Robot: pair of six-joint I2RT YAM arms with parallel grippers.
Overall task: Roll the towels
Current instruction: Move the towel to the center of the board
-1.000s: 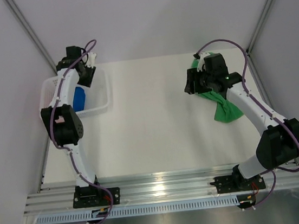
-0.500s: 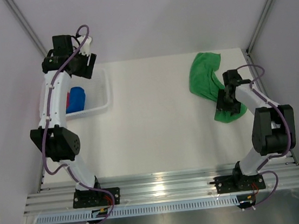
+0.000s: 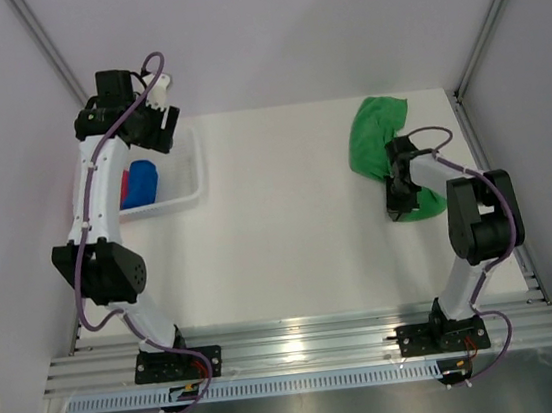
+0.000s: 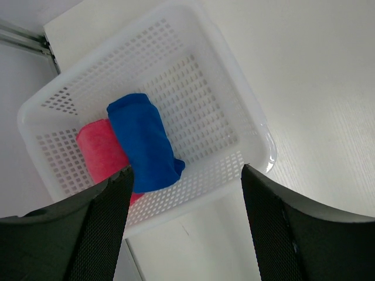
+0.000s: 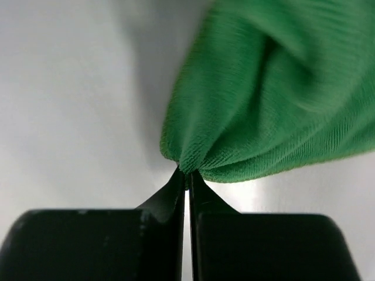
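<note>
- The left gripper [image 4: 186, 172] hangs above the white plastic mesh basket [image 4: 234, 76], which stands at the far left corner of the white counter [image 3: 280, 236]. Its two fingers stand wide apart and hold nothing.
- Two rolled towels of soft fabric lie in the basket, side by side and touching. They are the royal blue towel [image 4: 143, 143] and, to its left in the left wrist view, the pink-red towel [image 4: 96, 149].
- The right gripper [image 5: 186, 175] is low over the right side of the counter. Its fingers are pressed together on a pinched edge of the bright green towel [image 5: 263, 99].
- The bright green towel lies unrolled and crumpled on the counter at the far right, well apart from the basket. In the top view the right gripper is at the near end of it.
</note>
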